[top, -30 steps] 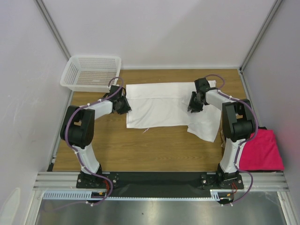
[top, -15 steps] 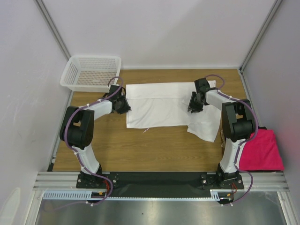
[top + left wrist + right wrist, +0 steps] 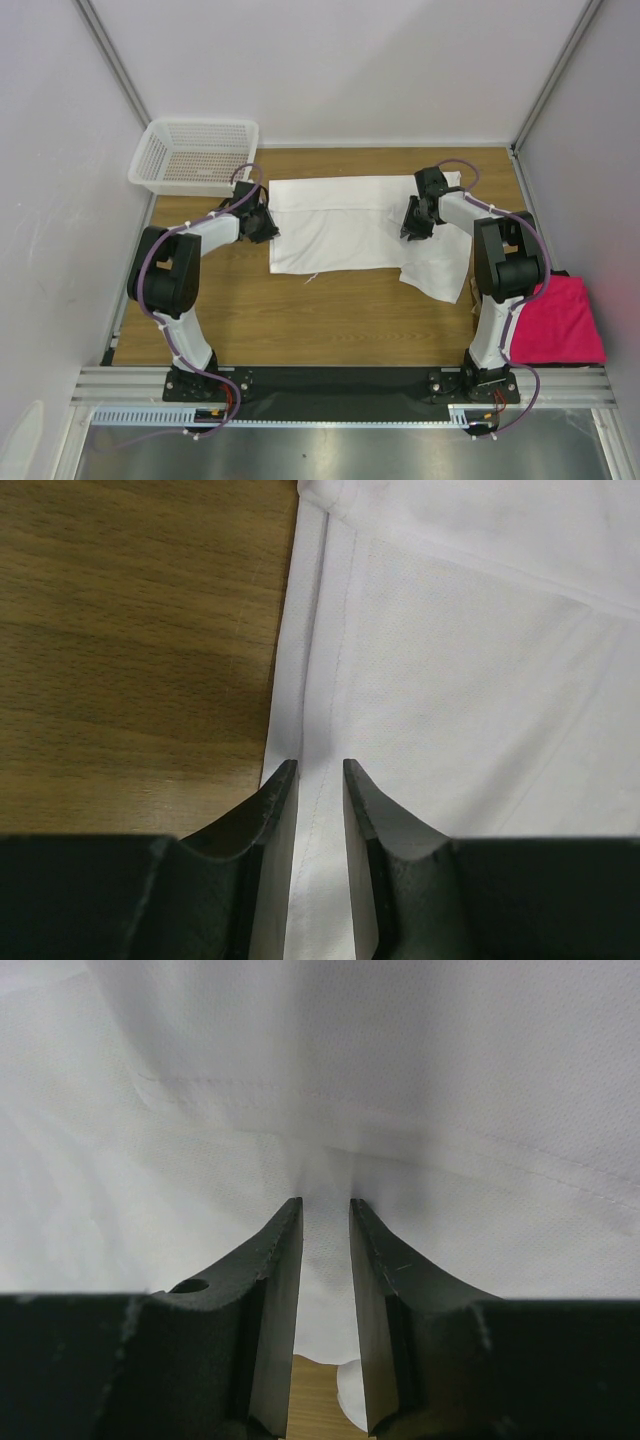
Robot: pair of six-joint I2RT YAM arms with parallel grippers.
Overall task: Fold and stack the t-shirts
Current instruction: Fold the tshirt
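The large white t-shirt (image 3: 350, 225) lies partly folded across the far middle of the wooden table. My left gripper (image 3: 268, 228) is at its left edge. In the left wrist view the gripper (image 3: 320, 770) is closing on the hemmed edge of the shirt (image 3: 480, 680). My right gripper (image 3: 410, 230) is on the shirt's right part. In the right wrist view it (image 3: 326, 1205) is part open over a ridge of the white cloth (image 3: 400, 1080). The magenta-pink t-shirt (image 3: 560, 320) lies off the table's right edge. The black t-shirt is out of view.
A white mesh plastic basket (image 3: 195, 155) stands at the far left corner. Bare wood (image 3: 300, 320) runs between the shirt and the arm bases. White walls and metal frame posts close in the back and both sides.
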